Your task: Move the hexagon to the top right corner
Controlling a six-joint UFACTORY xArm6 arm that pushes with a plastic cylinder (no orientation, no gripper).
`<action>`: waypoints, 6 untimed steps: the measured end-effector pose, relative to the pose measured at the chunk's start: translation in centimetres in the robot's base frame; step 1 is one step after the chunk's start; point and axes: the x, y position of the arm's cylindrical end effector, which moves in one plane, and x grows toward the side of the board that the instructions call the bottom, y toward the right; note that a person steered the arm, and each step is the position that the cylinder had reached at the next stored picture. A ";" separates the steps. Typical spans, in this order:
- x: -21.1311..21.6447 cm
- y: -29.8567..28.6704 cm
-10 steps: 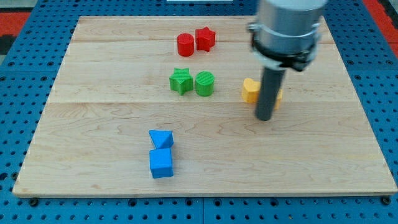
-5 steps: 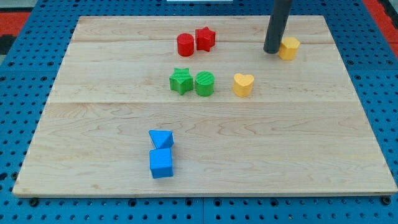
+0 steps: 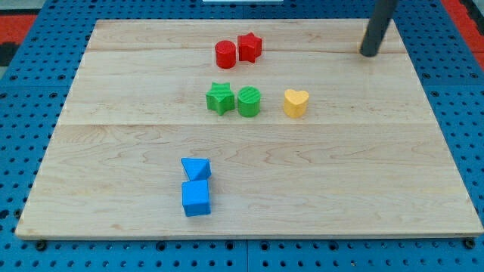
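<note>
This is looking like a robotics lab or test bench. A pale wooden board of joined planks [image 3: 249, 189] is lying as the counter on a blue perforated metal base plate [image 3: 23, 151] drilled with a regular grid of mounting holes. Small coloured plastic blocks, such as a yellow heart-shaped block [image 3: 296, 103], are sitting on it, and a straight dark rod [image 3: 376, 30] is reaching down from above.

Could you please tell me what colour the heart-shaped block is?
Yellow; the heart shows clearly in the camera view.
</note>
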 end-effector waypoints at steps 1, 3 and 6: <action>-1.0 1.0; 4.5 2.8; -0.3 0.4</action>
